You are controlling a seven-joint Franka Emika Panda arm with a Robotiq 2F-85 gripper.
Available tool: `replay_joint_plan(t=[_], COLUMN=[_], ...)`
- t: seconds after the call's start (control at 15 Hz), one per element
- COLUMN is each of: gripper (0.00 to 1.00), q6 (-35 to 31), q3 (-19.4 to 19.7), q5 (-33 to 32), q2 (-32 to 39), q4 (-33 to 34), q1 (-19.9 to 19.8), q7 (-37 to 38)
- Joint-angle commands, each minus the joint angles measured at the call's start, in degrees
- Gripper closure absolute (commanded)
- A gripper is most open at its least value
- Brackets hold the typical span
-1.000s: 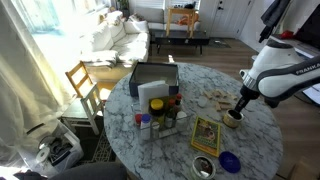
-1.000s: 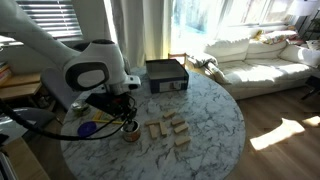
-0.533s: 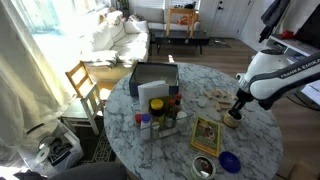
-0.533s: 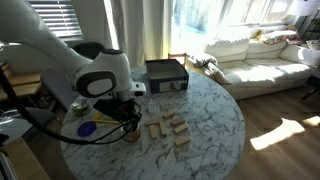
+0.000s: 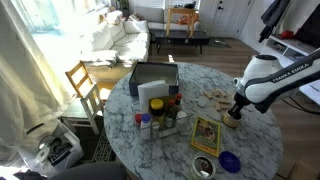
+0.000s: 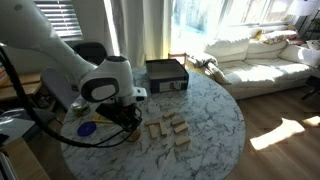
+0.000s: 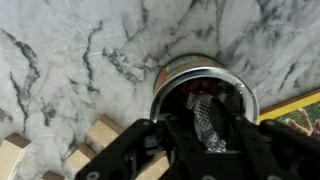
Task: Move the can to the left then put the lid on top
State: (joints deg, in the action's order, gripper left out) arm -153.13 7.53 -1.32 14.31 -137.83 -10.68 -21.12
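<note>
The can [image 7: 205,78] is a short tan round tin with a shiny rim, right under my wrist on the marble table. In both exterior views it sits well in from the table's edge [image 5: 231,121] [image 6: 131,136]. My gripper [image 7: 205,125] reaches down into it, one finger inside and the rest around the rim, still part open. It also shows in both exterior views [image 5: 236,110] [image 6: 128,126]. I do not see the green lid in any view.
Wooden blocks [image 6: 170,128] [image 7: 100,135] lie beside the can. A yellow-green card [image 5: 206,135], a blue-purple disc [image 5: 229,160] and a silvery tin [image 5: 203,167] lie nearby. A black box [image 5: 155,78] and several bottles [image 5: 160,115] stand mid-table.
My arm has moved down, and the can has stayed where it was.
</note>
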Motion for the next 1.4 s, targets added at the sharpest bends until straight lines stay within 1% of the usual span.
replay_joint_plan(t=[0.0,0.27,0.33,0.4,0.53,0.6,0.87,1.0,1.07,1.13,1.2,1.27,1.33], gripper=[0.65,0.67,0.8,0.8,0.89,0.82,0.65,0.53,0.65,0.79,0.86,0.98,1.0], q6=[-2.4,-3.0,-2.9,-2.9,-2.9,-2.9,-3.0,-2.9,-2.9,-2.9,-2.9,-2.8,-2.8], q3=[-1.2,-1.4,-1.3,-1.2,-1.2,-1.2,-1.1,-1.1,-1.1,-1.1,-1.2,-1.3,-1.3], q5=[0.7,0.6,0.3,0.2,0.0,-0.1,-0.5,-0.6,-0.5,-0.5,-0.5,-0.5,-0.5], q2=[2.6,3.2,3.3,3.4,3.6,3.8,4.3,4.4,4.5,4.6,4.7,4.9,5.1], q4=[0.9,1.0,1.0,1.1,1.1,1.1,1.4,1.5,1.5,1.5,1.5,1.5,1.6], q1=[-1.4,-1.7,-1.6,-1.6,-1.6,-1.6,-1.6,-1.6,-1.6,-1.6,-1.7,-1.7,-1.7], q7=[-1.0,-0.8,-0.6,-0.5,-0.4,-0.3,-0.2,-0.1,-0.2,-0.2,-0.3,-0.3,-0.4])
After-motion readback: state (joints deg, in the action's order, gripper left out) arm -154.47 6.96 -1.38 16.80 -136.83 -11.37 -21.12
